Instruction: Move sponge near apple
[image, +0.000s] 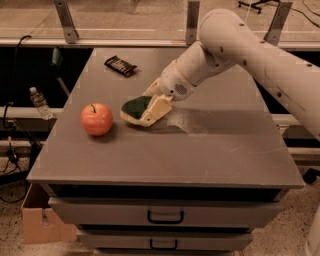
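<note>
The claw (150, 103), opening around the sponge (133, 106), hangs low over the counter (210, 150) near the apple (97, 119); the drawers (165, 212) are closed.

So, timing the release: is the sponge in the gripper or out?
In: the gripper, right of the apple, is opening around the sponge, one finger across its edge.

My arm (250, 45) comes in from the right, thick and white, and bends down at the wrist (182, 82) toward the left. My gripper (148, 107) hangs low over the middle of the table (225, 150) (tilted, pointing down-left), its pale fingers (156, 111) opening around the sponge (132, 106), one on each side.
</note>
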